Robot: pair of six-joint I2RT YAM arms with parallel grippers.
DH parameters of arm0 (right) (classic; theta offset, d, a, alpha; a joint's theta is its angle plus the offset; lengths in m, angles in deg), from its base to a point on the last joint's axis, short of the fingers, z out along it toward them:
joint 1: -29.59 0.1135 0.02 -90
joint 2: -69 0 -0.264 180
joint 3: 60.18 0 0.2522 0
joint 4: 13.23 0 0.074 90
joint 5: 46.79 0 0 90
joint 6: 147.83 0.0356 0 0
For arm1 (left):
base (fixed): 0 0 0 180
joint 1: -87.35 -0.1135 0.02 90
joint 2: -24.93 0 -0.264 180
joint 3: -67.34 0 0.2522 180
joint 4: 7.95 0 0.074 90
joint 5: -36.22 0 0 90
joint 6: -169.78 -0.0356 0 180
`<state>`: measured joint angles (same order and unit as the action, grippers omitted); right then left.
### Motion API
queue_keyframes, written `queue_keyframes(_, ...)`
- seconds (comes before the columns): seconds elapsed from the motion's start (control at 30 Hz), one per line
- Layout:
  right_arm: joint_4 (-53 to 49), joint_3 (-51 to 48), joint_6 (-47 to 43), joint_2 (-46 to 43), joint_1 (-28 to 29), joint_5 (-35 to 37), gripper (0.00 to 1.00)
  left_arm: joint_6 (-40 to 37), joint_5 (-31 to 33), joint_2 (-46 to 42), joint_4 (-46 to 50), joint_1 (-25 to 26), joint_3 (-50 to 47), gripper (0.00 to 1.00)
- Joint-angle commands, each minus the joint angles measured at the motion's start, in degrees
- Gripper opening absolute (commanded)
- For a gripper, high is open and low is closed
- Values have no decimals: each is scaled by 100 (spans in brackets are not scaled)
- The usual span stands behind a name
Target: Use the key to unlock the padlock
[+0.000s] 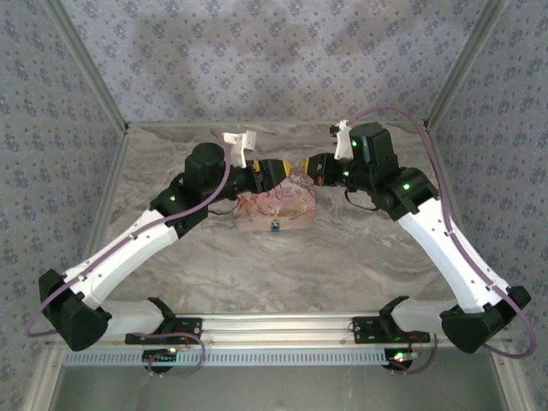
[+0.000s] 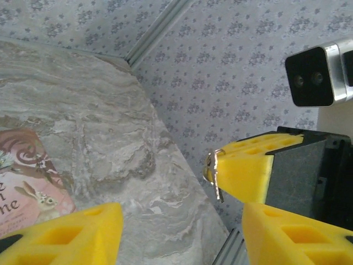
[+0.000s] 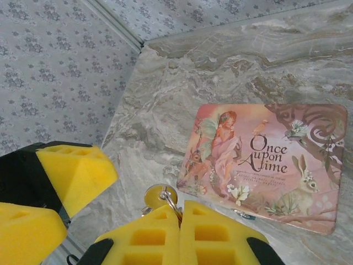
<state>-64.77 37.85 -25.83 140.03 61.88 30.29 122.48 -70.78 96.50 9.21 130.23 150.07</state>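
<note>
Since the lock cannot be turned until the key is gripped well, the right gripper (image 3: 182, 234) seems to be offering the small metal key (image 3: 161, 196), pinched between its closed yellow foam pads, to the left gripper (image 2: 182, 232). The left gripper's fingers stand apart just short of the key, with nothing between them. The tiny blue padlock (image 1: 275, 226) hangs untouched on the latch at the near edge of the flat pink picture-printed box (image 1: 278, 204).

From overhead the lock's place is plain, but the key is too small to make out. The left wrist view catches the key hanging off the right pad's tip. The right wrist view gives its ring and round brass head.
</note>
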Motion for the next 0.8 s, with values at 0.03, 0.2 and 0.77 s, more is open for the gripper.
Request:
queue_keyframes(0.03,161,213,182,-80,115,-30,3,-81,-283,54,-331,121,264,56)
queue_keyframes(0.2,199,222,235,-73,195,17,3,-104,-289,118,-338,235,282,52)
queue_keyframes(0.77,227,156,271,-161,372,80,3,-200,-145,256,-331,376,375,33)
